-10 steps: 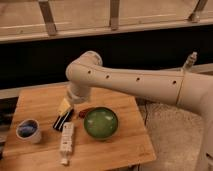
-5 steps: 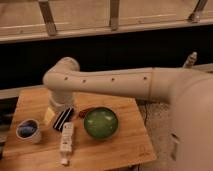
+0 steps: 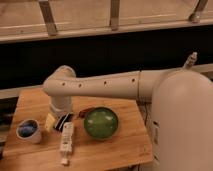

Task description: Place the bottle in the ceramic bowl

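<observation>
The white bottle (image 3: 66,139) lies on the wooden table (image 3: 125,145), its cap pointing to the front edge. The green ceramic bowl (image 3: 101,123) stands just to its right, empty. My arm reaches in from the right, bends at the elbow and drops to the table. The gripper (image 3: 55,119) hangs low at the bottle's far end, left of the bowl, partly hidden under the wrist.
A small white cup with a blue inside (image 3: 28,130) stands at the left. A flat black object with a white stripe (image 3: 64,121) lies by the bottle's far end. A dark red thing (image 3: 84,111) shows behind the bowl. The robot's white body (image 3: 182,125) fills the right.
The arm's elbow has swung left, and the wrist and gripper have moved left and down toward the bottle's far end. The bottle, bowl and cup have not moved.
</observation>
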### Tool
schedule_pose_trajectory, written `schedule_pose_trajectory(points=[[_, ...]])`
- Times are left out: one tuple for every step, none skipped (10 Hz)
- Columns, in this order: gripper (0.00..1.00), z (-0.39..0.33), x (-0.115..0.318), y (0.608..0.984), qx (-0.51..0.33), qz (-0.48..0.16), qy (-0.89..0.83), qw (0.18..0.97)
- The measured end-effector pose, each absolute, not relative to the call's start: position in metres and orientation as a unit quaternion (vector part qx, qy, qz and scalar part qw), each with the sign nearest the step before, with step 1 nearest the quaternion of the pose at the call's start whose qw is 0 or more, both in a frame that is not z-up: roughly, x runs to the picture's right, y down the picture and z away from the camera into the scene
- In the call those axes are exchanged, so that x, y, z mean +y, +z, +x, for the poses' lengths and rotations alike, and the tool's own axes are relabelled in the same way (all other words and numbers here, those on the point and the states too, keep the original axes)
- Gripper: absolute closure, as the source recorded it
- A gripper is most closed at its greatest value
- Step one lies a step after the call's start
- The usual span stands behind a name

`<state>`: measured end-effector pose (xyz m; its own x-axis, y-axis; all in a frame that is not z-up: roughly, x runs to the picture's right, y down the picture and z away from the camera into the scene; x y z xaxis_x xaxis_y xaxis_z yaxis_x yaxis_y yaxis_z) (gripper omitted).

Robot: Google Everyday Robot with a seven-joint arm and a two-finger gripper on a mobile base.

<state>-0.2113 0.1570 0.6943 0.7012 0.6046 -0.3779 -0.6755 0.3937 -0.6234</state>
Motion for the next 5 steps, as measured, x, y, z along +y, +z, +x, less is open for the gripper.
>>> schedule_pose_trajectory(points=[[0.20, -0.204, 0.161, 0.702, 0.051, -0.398, 0.401, 0.824], [0.20, -0.200, 0.164, 0.705, 0.055, -0.398, 0.413, 0.818], [0.20, -0.192, 0.168, 0.711, 0.068, -0.389, 0.438, 0.808], [0.20, -0.189, 0.172, 0.712, 0.079, -0.372, 0.464, 0.800], [0.20, -0.188, 0.174, 0.713, 0.085, -0.364, 0.476, 0.796]])
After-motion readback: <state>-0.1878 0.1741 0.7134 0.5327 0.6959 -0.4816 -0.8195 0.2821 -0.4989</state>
